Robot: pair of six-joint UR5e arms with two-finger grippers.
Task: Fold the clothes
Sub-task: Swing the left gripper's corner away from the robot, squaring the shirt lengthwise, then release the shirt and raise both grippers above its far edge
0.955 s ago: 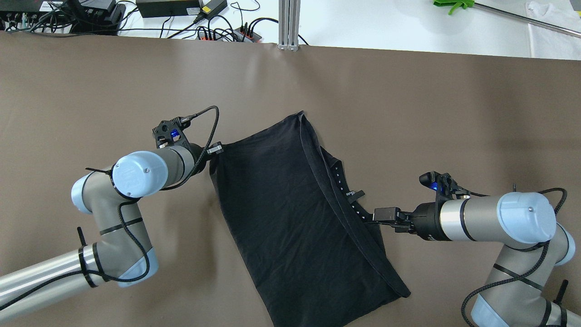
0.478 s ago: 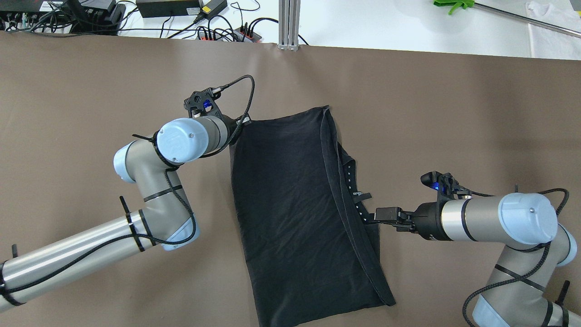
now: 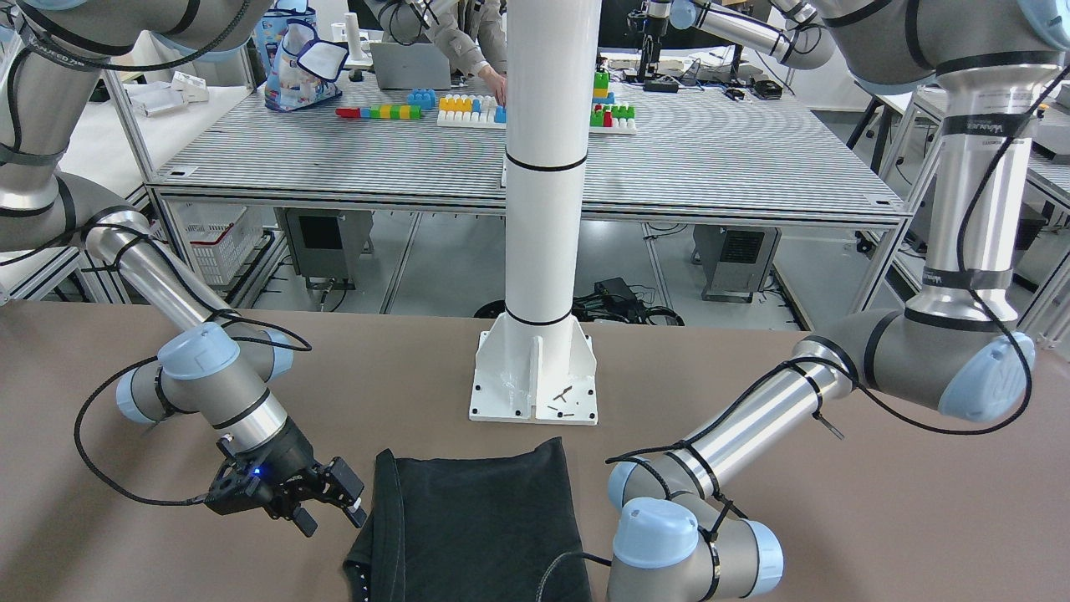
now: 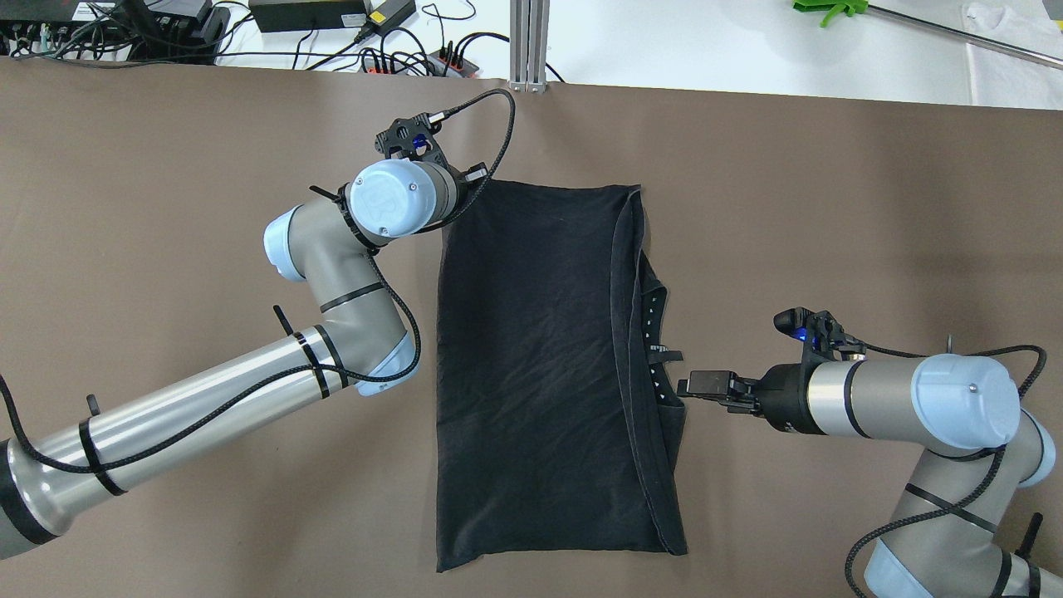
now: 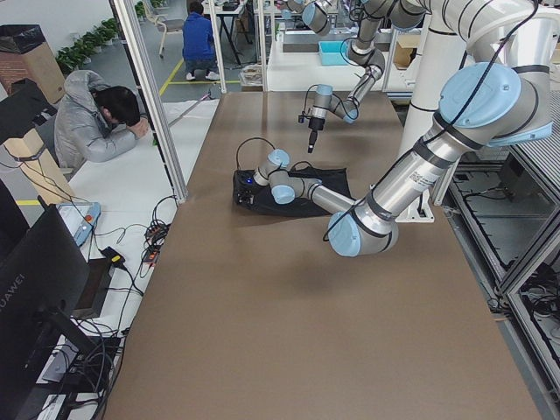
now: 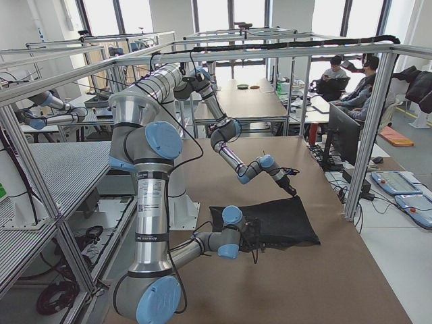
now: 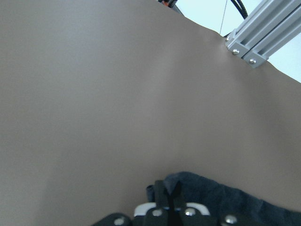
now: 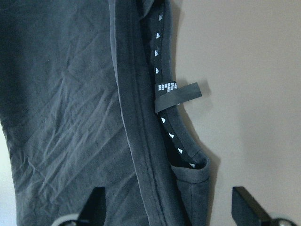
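The clothes are one black garment, lying as a long folded rectangle in the middle of the brown table, also seen as dark cloth in the front view. Its collar with a small label lies along the right side. My left gripper is shut on the garment's far-left corner; the left wrist view shows the left gripper with its fingers pressed together on the fabric. My right gripper is open at the collar edge, its fingers wide apart above the cloth.
The white pole's base plate stands just behind the garment on the robot's side. An aluminium post and cables sit beyond the table's far edge. People sit at desks in the side views.
My left gripper has pulled the garment's corner toward the far edge and to the right, swinging the cloth from a slant to square with the table. The right gripper has barely moved.
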